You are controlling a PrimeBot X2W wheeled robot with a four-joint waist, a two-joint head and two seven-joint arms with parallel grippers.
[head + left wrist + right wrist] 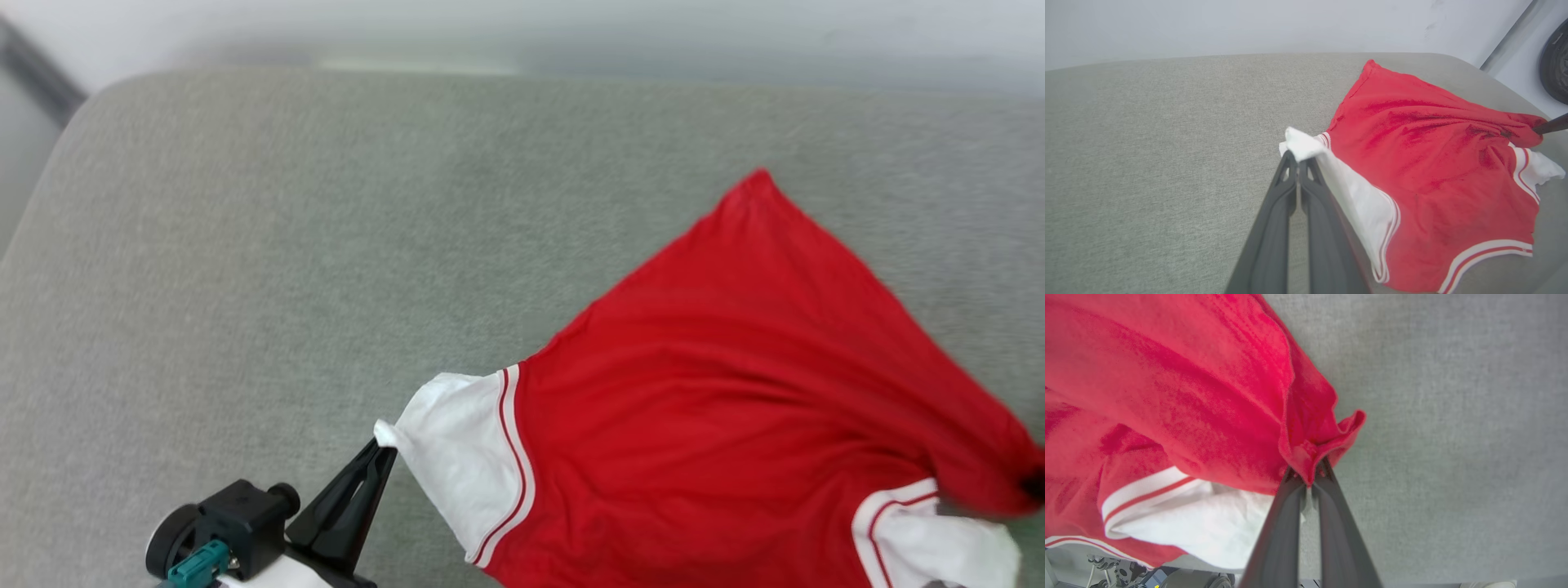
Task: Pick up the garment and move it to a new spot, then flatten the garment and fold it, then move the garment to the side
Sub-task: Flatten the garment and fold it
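My left gripper (1298, 157) is right in front of me. Its two dark fingers are pressed tight together on the tip of one white sleeve (1359, 200). My right gripper (1308, 477) is pinched tight too, and it has a bunched bit of the red edge between its fingers. So both of my grippers hold the garment (735, 367), one on each side.

The garment is a red shirt with short white sleeves. It has red and white stripes where the sleeves begin. It lies on a big grey cushion (245, 245), over on my right side and close to me. The red part is spread out with soft wrinkles, and one corner points away from me. The sleeve in my left gripper is pulled out to my left. The other white sleeve (939, 547) lies crumpled just beside my right gripper. Behind the cushion there is a pale wall (1249, 24).
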